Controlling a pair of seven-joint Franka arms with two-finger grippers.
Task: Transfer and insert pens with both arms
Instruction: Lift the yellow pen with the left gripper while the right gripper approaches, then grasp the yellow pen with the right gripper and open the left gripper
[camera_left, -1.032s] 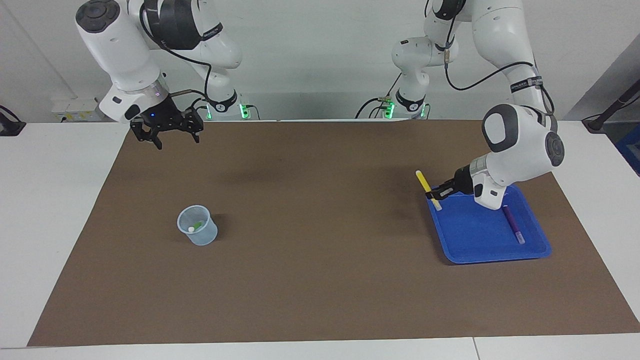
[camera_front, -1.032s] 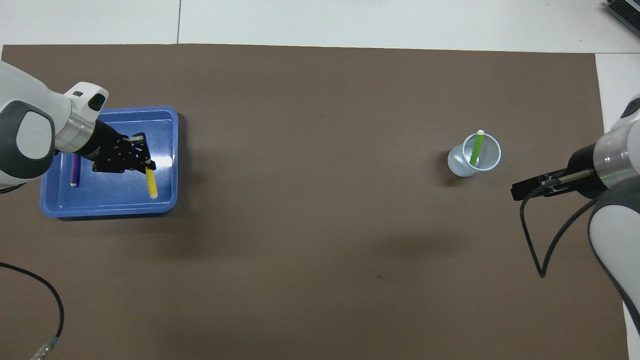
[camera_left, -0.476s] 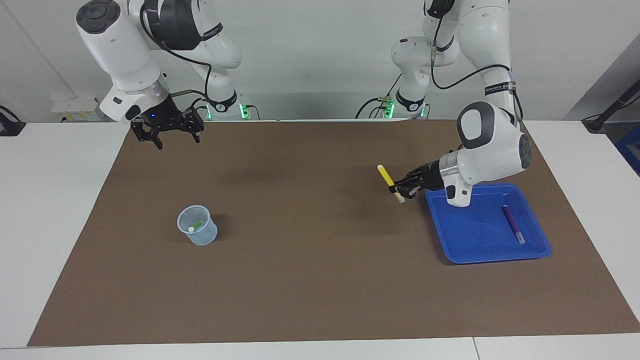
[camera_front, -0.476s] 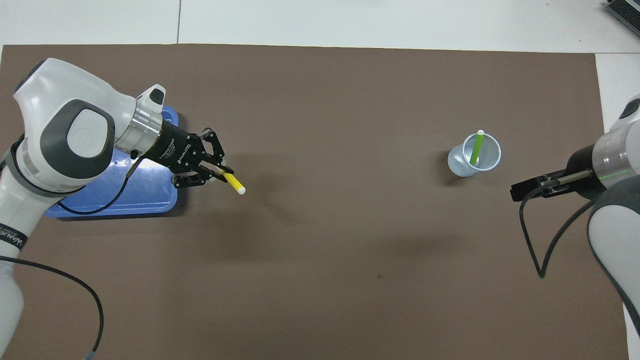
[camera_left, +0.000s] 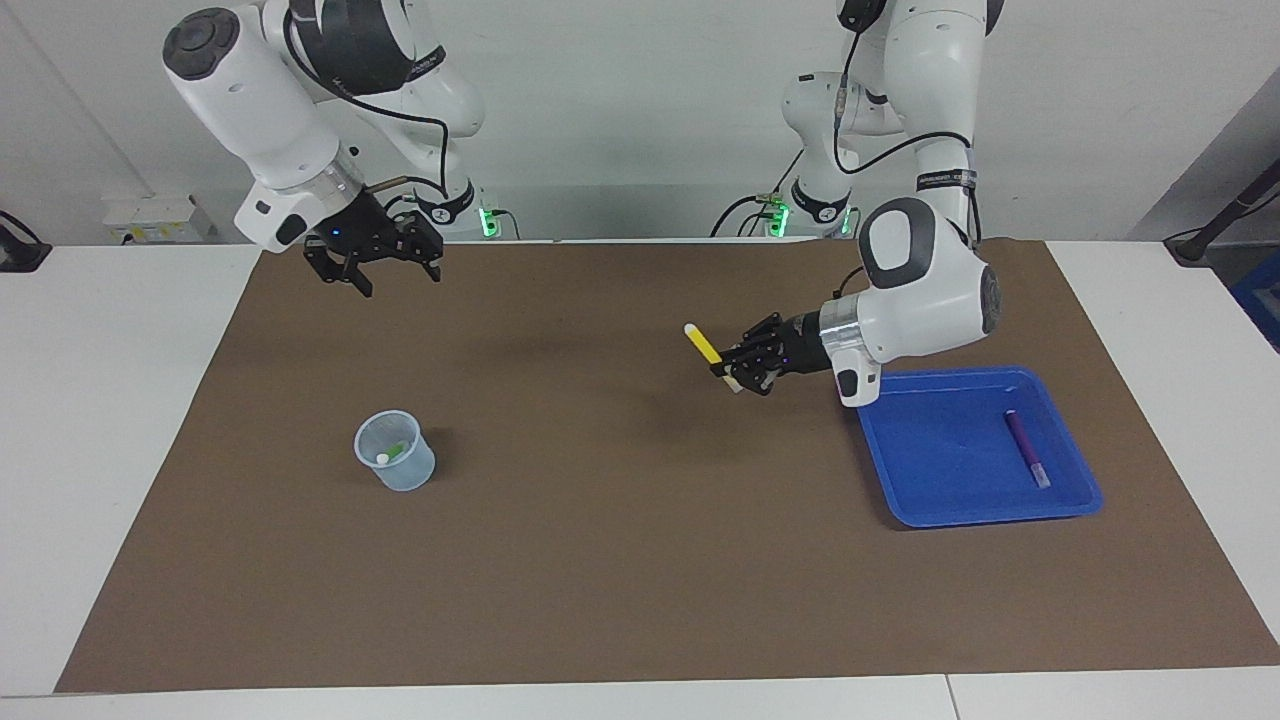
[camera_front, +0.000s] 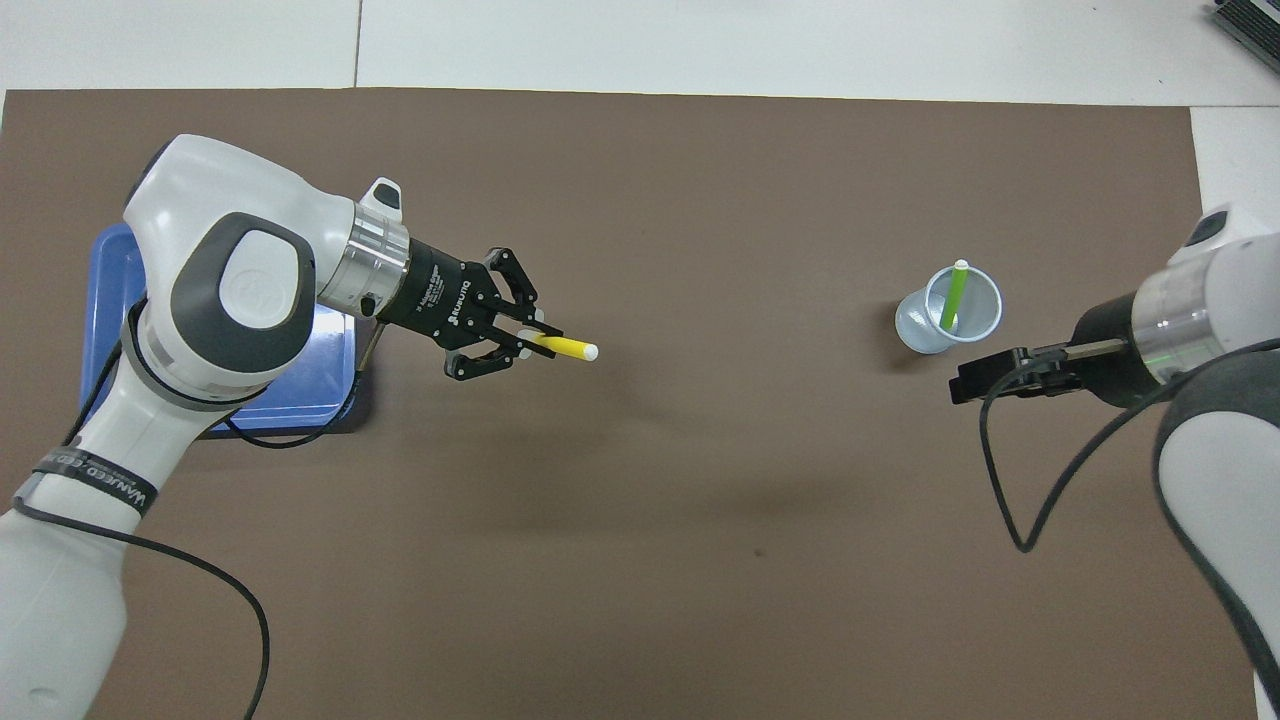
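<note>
Hanging in the air at the right arm's end of the table, over the brown mat (camera_left: 640, 580) well away from its edge by the robots: right gripper (camera_left: 400, 283), fingers spread apart and released, pointing down in the facing view. Seen edge-on in the overhead view as a dark bar, right gripper (camera_front: 962, 383) just beside the cup there and apart from it. Standing upright on the mat, farther from the robots than that gripper: a small translucent cup (camera_left: 410, 475), also clear from above (camera_front: 912, 325). Leaning inside it, green pen (camera_left: 395, 452), its pale end up against the rim (camera_front: 950, 300). Toward the middle of the table, raised over bare mat between cup and tray, much closer to the tray: left gripper (camera_left: 728, 372), fingers clenched on the yellow pen (camera_left: 703, 345) near one of its ends. Sticking out from the fingertips toward the right arm's end, most of the yellow barrel with a pale tip, tilted upward in the facing view; from above, left gripper (camera_front: 530, 340) and yellow pen (camera_front: 570, 348) in one line with the forearm. Lying flat on the mat at the left arm's end: a blue tray (camera_left: 950, 470), partly covered by the left arm from above (camera_front: 300, 370). Resting inside the tray, along its side toward the table's end: purple pen (camera_left: 1024, 448), pale end away from the robots, hidden by the arm in the overhead view.
</note>
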